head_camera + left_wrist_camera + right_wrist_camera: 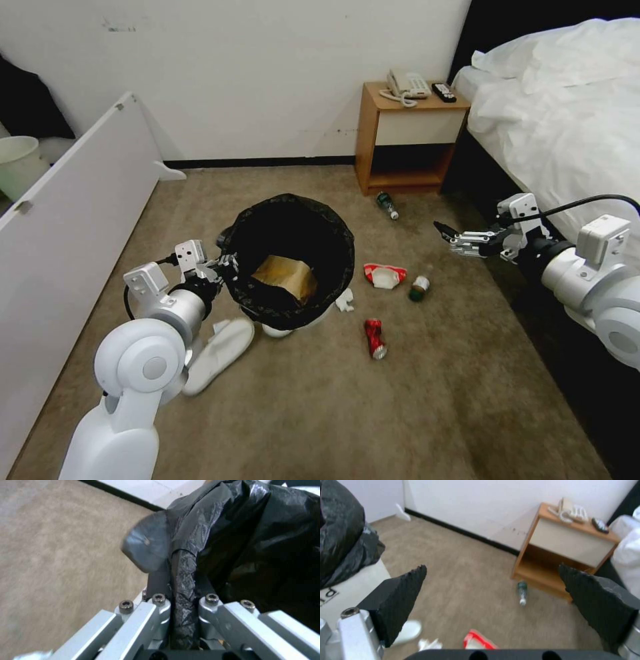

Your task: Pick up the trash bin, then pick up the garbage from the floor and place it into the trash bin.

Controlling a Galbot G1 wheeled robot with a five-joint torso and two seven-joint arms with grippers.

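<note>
My left gripper (227, 263) is shut on the near-left rim of the trash bin (293, 220), a white bin lined with a black bag (260, 542), held above the carpet. A brown paper bag (285, 277) lies inside. On the floor lie a red-white wrapper (385, 275), a crushed red can (375, 339), a white tissue (345, 301), a bottle (419, 288), another bottle (387, 205) by the nightstand, and a white slipper (219, 353). My right gripper (445, 239) hangs open and empty beside the bed; its wrist view shows the far bottle (521, 593) and the wrapper (476, 641).
A wooden nightstand (407, 143) with a telephone (408, 85) and a black remote (444, 92) stands against the back wall. The bed (560, 113) fills the right side. A white board (73, 220) leans along the left, with a pale bucket (17, 163) behind it.
</note>
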